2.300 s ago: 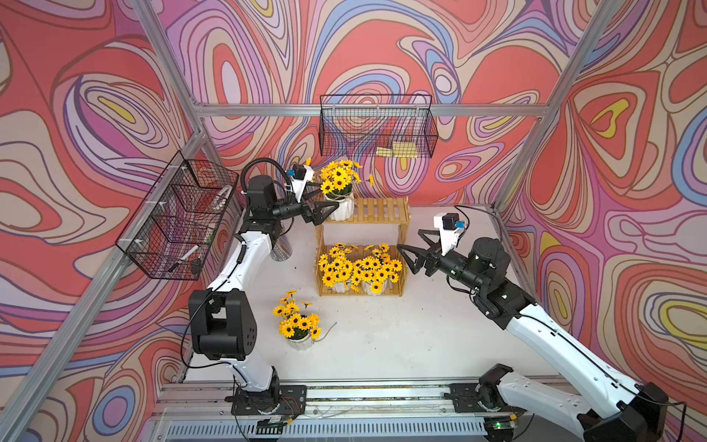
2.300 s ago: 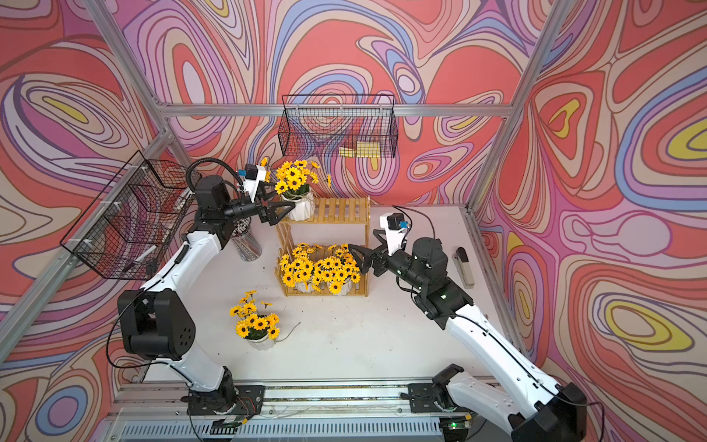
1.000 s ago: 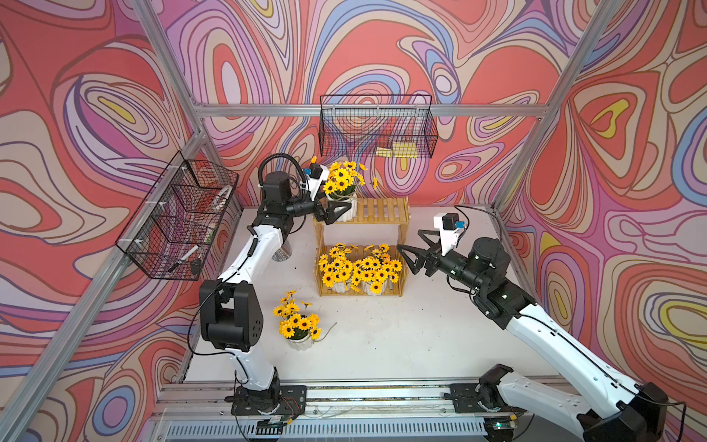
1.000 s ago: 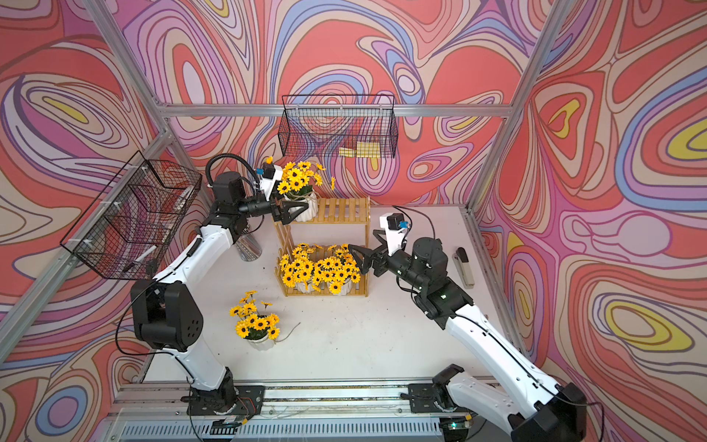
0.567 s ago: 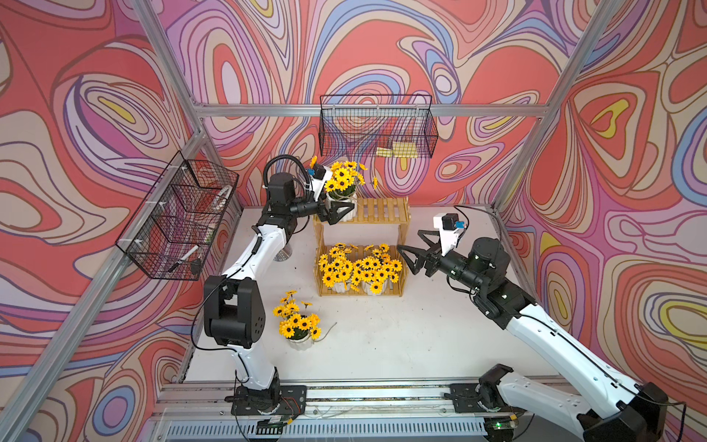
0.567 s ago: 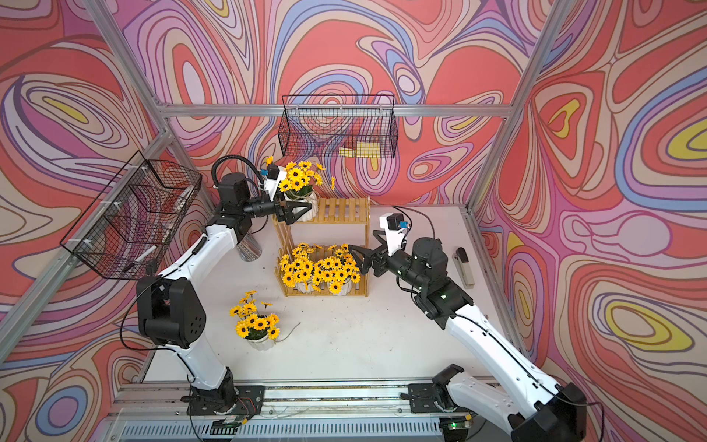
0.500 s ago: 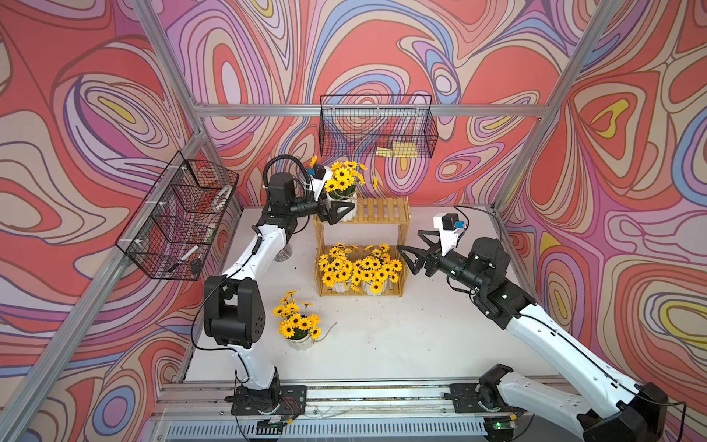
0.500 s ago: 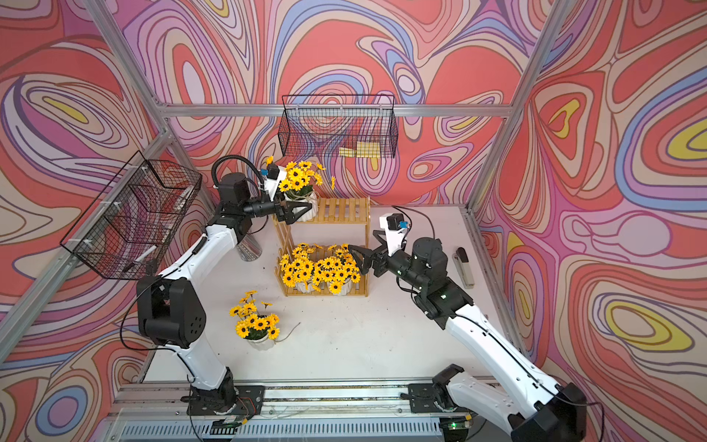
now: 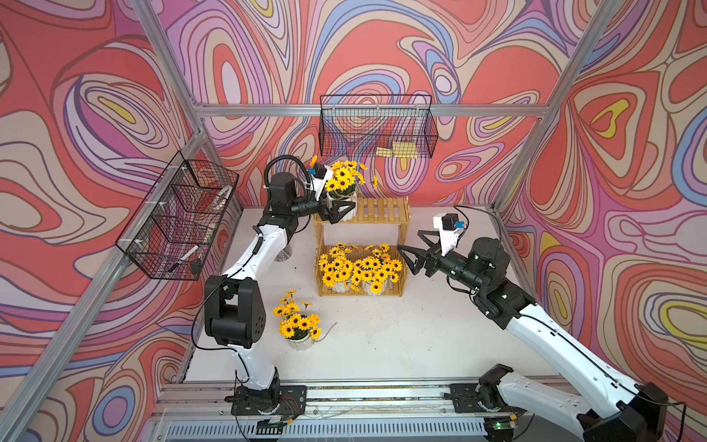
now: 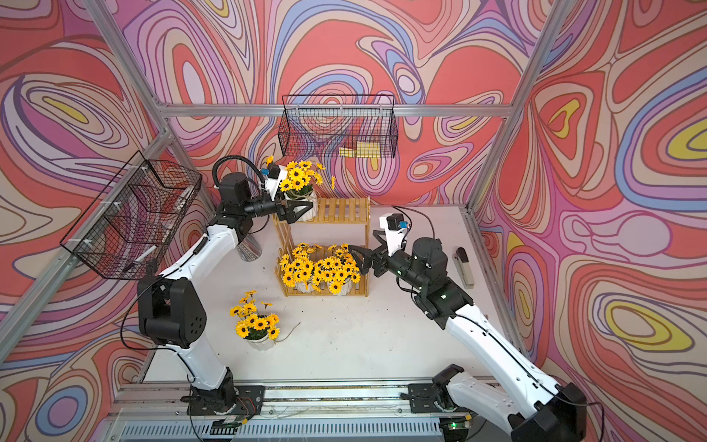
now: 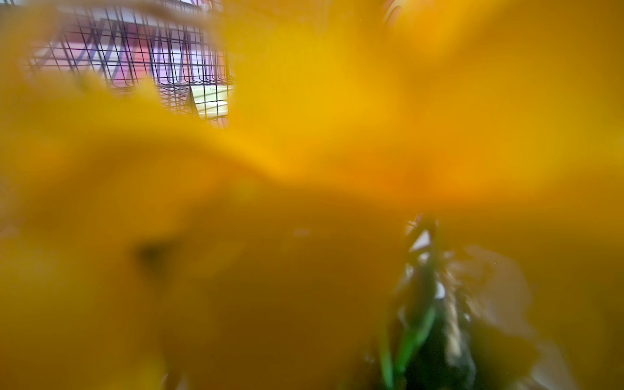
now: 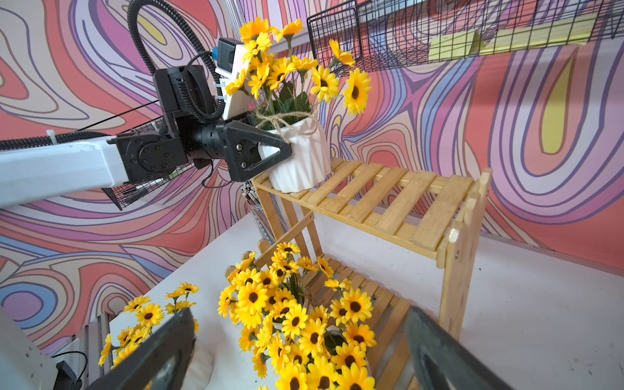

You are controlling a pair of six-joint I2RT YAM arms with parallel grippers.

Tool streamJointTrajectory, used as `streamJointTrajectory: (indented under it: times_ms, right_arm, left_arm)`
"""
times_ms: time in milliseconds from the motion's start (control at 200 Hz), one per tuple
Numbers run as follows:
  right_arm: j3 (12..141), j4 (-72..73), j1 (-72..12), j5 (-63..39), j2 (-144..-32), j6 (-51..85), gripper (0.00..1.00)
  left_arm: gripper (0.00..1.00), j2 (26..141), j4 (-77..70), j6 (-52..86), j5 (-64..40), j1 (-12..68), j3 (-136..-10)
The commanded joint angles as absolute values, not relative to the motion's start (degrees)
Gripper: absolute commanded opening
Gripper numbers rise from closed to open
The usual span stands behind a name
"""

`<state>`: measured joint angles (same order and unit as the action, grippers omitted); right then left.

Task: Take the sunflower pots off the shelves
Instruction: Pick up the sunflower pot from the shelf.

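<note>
One sunflower pot (image 9: pixel 343 202) (image 10: pixel 307 199) (image 12: pixel 305 162) stands at the left end of the shelves' (image 9: pixel 382 208) (image 10: pixel 344 209) (image 12: pixel 388 199) top tier. My left gripper (image 9: pixel 346 206) (image 10: pixel 304 205) (image 12: pixel 293 143) is open, its black fingers (image 12: pixel 256 152) straddling that white pot just below the twine. Blurred yellow petals (image 11: pixel 304 169) fill the left wrist view. Two more sunflower pots (image 9: pixel 355 268) (image 10: pixel 317 268) (image 12: pixel 297 320) sit on the lower tier. My right gripper (image 9: pixel 408 240) (image 10: pixel 361 240) (image 12: pixel 299 315) hangs open just right of them, holding nothing. Another sunflower pot (image 9: pixel 300 338) (image 10: pixel 262 340) stands on the table, front left.
A black wire basket (image 9: pixel 377 130) with yellow notes hangs on the back wall above the shelves. Another wire basket (image 9: pixel 180 222) hangs on the left wall. A clear cup (image 10: pixel 248 247) stands behind the left arm. A dark stapler (image 10: pixel 463 266) lies at the table's right edge.
My left gripper has moved right from beside the top pot until its fingers straddle it; in the last half second it hardly shifted. The right arm has stayed still.
</note>
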<state>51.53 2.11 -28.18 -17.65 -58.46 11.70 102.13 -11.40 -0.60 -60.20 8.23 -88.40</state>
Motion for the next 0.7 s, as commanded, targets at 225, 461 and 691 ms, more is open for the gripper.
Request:
streamJointTrajectory:
  times_ms: [225, 461, 691]
  right_arm:
    - [51.77, 2.37, -27.80, -18.19, -58.89, 12.03, 0.98]
    - [51.70, 2.46, -27.81, -18.19, -59.06, 12.09, 0.98]
    - [51.86, 2.55, -27.82, -18.46, -59.52, 12.04, 0.98]
  left_arm:
    - [0.85, 102.59, -11.92, -2.14, -59.29, 8.44, -89.25]
    - [0.72, 101.61, -11.05, -4.53, -58.49, 8.44, -87.80]
    - [0.03, 101.25, -9.52, -6.06, -58.86, 8.44, -88.24]
